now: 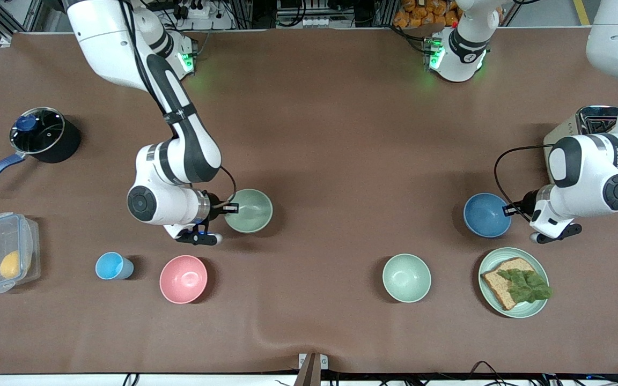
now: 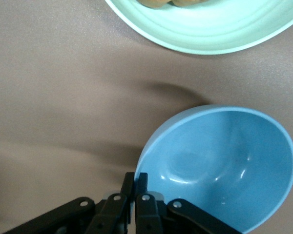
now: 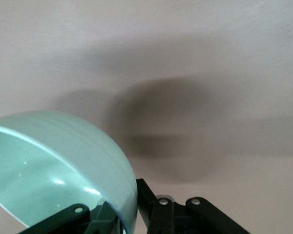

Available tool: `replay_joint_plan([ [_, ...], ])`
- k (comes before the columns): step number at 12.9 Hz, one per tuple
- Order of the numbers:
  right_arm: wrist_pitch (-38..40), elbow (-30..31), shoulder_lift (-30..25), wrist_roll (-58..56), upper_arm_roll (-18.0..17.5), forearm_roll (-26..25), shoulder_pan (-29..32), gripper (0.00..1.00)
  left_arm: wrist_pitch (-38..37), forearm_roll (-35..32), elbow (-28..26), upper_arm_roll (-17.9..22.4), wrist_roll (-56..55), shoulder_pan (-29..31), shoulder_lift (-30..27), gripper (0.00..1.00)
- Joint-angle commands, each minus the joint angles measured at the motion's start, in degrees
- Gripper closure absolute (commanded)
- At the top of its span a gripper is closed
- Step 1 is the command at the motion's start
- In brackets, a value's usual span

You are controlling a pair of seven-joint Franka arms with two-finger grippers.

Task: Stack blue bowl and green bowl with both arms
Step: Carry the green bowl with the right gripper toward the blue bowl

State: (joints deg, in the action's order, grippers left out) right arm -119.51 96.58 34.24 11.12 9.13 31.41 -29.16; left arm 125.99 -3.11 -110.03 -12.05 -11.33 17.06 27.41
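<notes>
Smooth, stiff and light, both bowls suit a pinch on the thin rim. The right gripper [image 1: 227, 206] clamps the green bowl [image 1: 250, 210] mid-counter; the left gripper [image 1: 512, 210] clamps the blue bowl [image 1: 486, 215] beside the sandwich plate [image 1: 513, 262].

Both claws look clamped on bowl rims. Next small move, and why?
Probably carry the green bowl toward the blue one: the left claw is shut on the rim of the round sky-blue bowl, the right claw on the round sage-green bowl, and the bowls are well apart.
</notes>
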Motion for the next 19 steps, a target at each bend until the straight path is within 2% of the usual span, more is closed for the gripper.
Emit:
replay_joint_plan([
  [1,-2.7,0.1,-0.4,5.7,0.5,5.7,-5.0,1.0,-1.0,-0.3,0.3,-0.3,-0.9,0.2,-1.0,1.0],
  [5,-10.8,-0.4,3.0,7.6,0.5,17.7,-11.5,1.0,-1.0,-0.3,1.0,-0.8,-0.8,0.2,-1.1,1.0],
  [7,-14.9,-1.1,5.3,7.6,0.5,21.8,-13.7,1.0,-1.0,-0.4,1.0,-0.8,-0.8,0.2,-1.2,1.0],
  [10,-17.2,-4.2,9.3,7.6,0.5,27.1,-16.2,1.0,-2.3,-0.4,1.4,-1.0,-1.1,-0.4,-1.7,1.0],
  [12,-17.6,-5.3,10.7,7.7,0.5,27.7,-16.2,0.98,-4.6,-0.4,3.1,-1.1,-1.5,-0.5,-1.7,1.0],
  [13,-17.6,-5.3,11.4,7.6,0.5,27.7,-16.2,0.77,-6.4,-0.4,4.3,-1.2,-2.3,-1.2,-1.7,1.0],
  [14,-18.0,-5.4,11.5,7.6,0.5,27.7,-16.3,0.34,-7.8,-0.4,5.2,-1.2,-3.6,-1.9,-1.6,1.0],
  [15,-18.6,-5.6,11.4,7.6,0.5,27.4,-16.3,0.0,-8.4,-0.4,5.4,-1.2,-4.7,-2.3,-1.7,1.0],
  [19,-17.7,-5.4,9.4,7.9,0.7,27.4,-15.6,0.0,-11.2,-0.4,7.4,-1.7,-6.8,-3.2,-1.8,1.0],
])
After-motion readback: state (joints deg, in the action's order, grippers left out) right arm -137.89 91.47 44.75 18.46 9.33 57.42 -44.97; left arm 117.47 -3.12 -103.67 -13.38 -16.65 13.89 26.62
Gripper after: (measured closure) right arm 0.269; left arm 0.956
